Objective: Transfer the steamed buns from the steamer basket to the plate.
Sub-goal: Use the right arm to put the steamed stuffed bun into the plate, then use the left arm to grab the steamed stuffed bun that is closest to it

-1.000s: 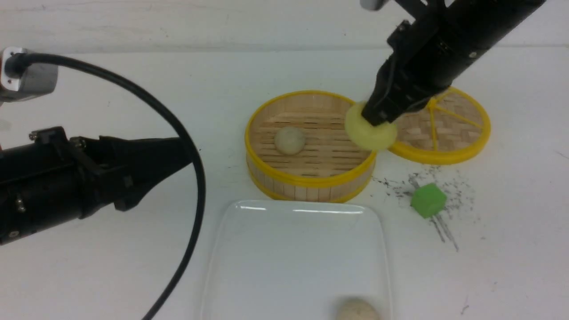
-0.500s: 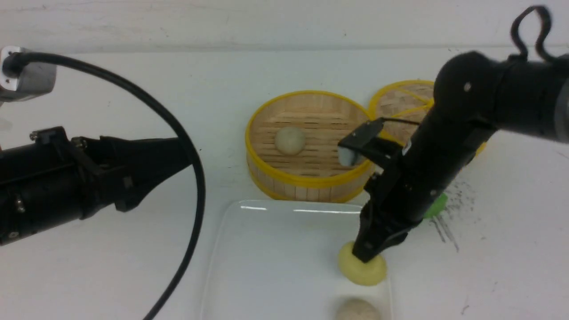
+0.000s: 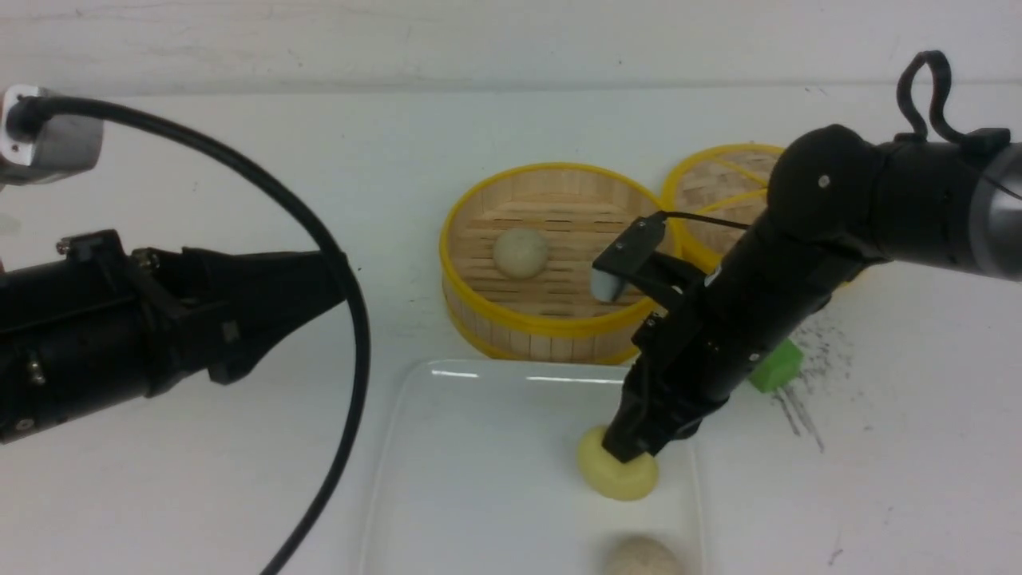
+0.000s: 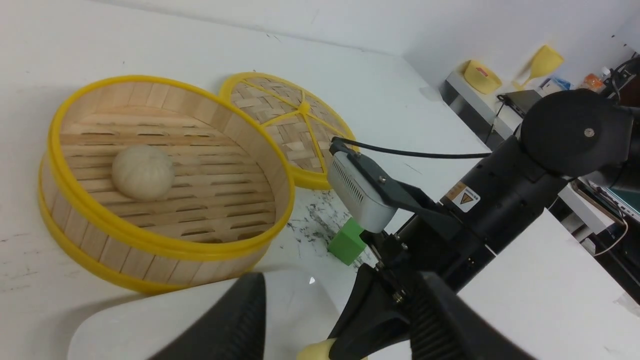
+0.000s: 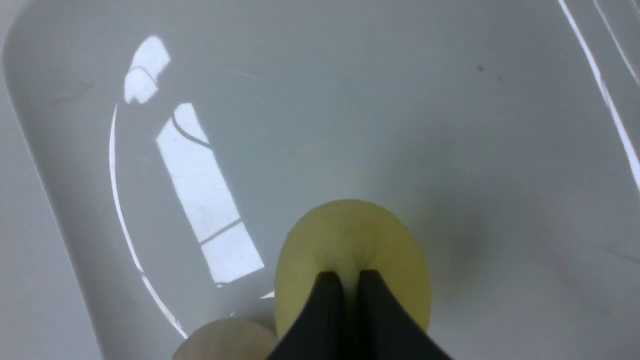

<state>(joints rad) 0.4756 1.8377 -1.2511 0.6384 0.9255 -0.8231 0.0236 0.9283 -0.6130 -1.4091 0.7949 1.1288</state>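
My right gripper (image 3: pixel 627 451) is shut on the pale yellow bun (image 3: pixel 619 479) and holds it at or just above the right side of the white plate (image 3: pixel 479 479). In the right wrist view the fingertips (image 5: pixel 330 287) pinch the bun (image 5: pixel 350 235) over the plate (image 5: pixel 400 100). One beige bun (image 3: pixel 641 557) lies on the plate at its near edge, also in the right wrist view (image 5: pixel 227 340). Another beige bun (image 3: pixel 520 252) lies in the steamer basket (image 3: pixel 551 326), also in the left wrist view (image 4: pixel 143 172). My left gripper (image 3: pixel 331 275) is open and empty, left of the basket.
A flat woven disc (image 3: pixel 718 192) with yellow spokes lies behind the right arm, beside the basket. A green cube (image 3: pixel 774 369) sits on dark scuff marks right of the plate. A black cable (image 3: pixel 351 319) loops over the left arm.
My right gripper carried the yellow bun from the basket's right rim down to the plate, then shifted a little left. The left arm has not moved.
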